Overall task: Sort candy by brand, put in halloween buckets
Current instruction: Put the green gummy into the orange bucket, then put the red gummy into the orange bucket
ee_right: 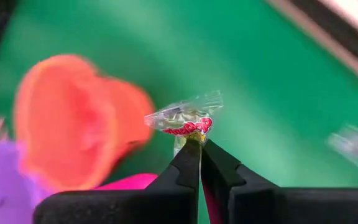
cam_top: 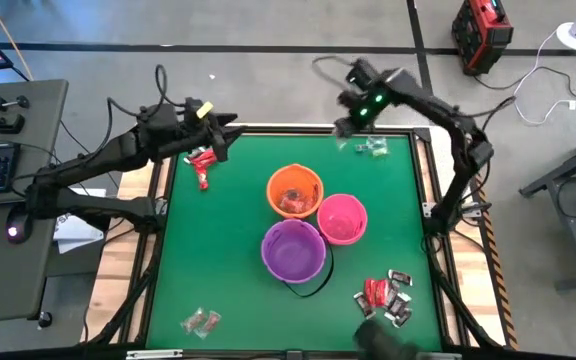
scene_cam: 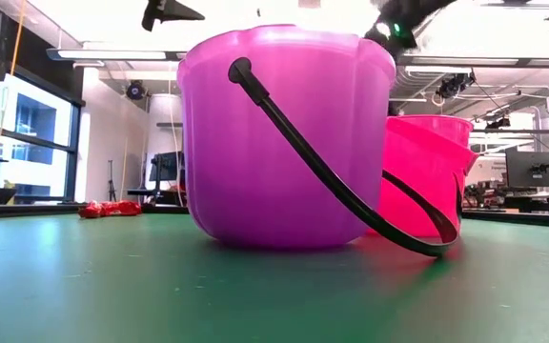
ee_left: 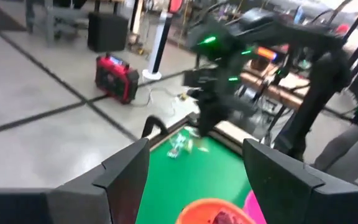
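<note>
Clear wrapper: green-and-clear candy [ee_right: 188,119] is pinched at its edge, raised over the counter's [cam_top: 238,215] far right corner.
Right end effector [ee_right: 199,146]: pressed together on that candy.
Left end effector [ee_left: 194,163]: spread, nothing held, above far left.
Handling: judged light, crinkly, slippery; best taken by the crimped edge.
Long axis: lies crosswise to the fingertips.
Buckets: orange bucket [cam_top: 294,190] stands nearest.

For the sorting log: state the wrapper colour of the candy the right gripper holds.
Clear wrapper with red lettering over greenish contents, pinched in the right gripper: the candy shows best in the right wrist view.
</note>
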